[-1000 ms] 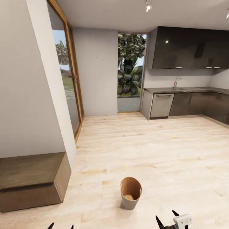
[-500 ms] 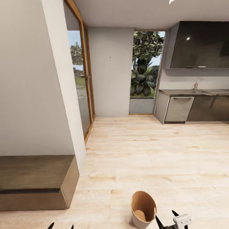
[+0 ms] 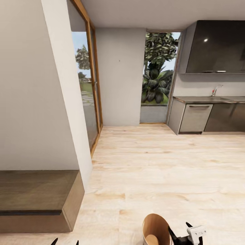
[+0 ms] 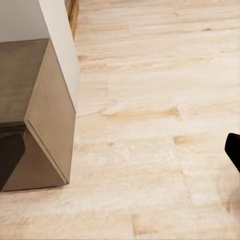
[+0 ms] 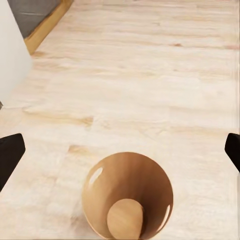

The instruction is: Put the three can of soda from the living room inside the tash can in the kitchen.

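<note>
From the head camera we looked across a pale wood-plank floor (image 3: 160,163) toward the kitchen, where dark glossy wall cabinets (image 3: 217,46) hung above a grey counter (image 3: 207,99) with a steel tap (image 3: 216,90) and a grey appliance front (image 3: 195,118) set into the base units. A tall glass opening (image 3: 159,73) showed green plants outside, and wood-framed glass doors (image 3: 89,86) ran along the white wall (image 3: 37,85) at our left side. A low brown wooden block of a bench (image 3: 37,200) sat against that wall; our left wrist camera saw its corner (image 4: 35,115) close by on the same floor. The small round tapered trash can with a coppery brown inside (image 3: 156,230) stood on the floor at the bottom edge of the head view, just beside our right gripper (image 3: 179,230). In the right wrist camera we looked straight down into the can (image 5: 127,197), which was empty, no orange soda can lying in it. Our right gripper's black fingertips (image 5: 11,155) stood wide apart at either edge of that view, holding nothing. Of our left gripper (image 3: 64,242) we saw only two black tips in the head view, apart from each other with nothing between them, so it too was spread and empty.
</note>
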